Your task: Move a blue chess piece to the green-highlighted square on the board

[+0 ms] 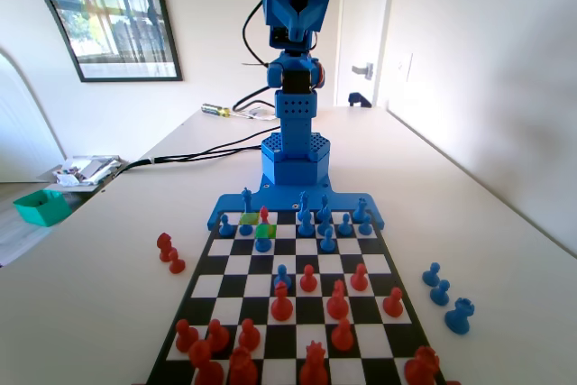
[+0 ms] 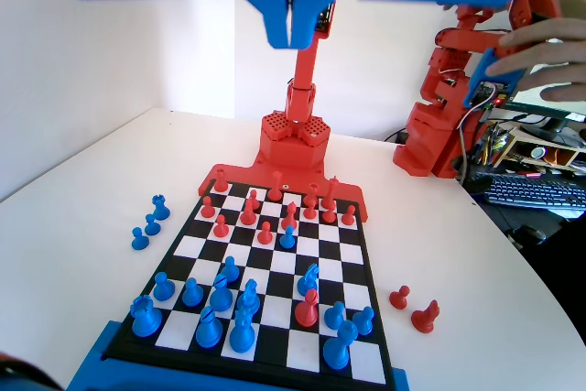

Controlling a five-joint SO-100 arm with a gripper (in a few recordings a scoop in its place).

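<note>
Pincer (image 2: 291, 29) jaws meet, high above board (image 2: 275, 272), in wrist view.

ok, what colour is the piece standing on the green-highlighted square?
Blue: a pawn stands on the green-highlighted square, best seen in the fixed view.

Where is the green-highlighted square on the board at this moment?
In the fixed view, the green-highlighted square lies on the board near its far left corner, close to the blue arm's base, with a red piece just right of it.
</note>
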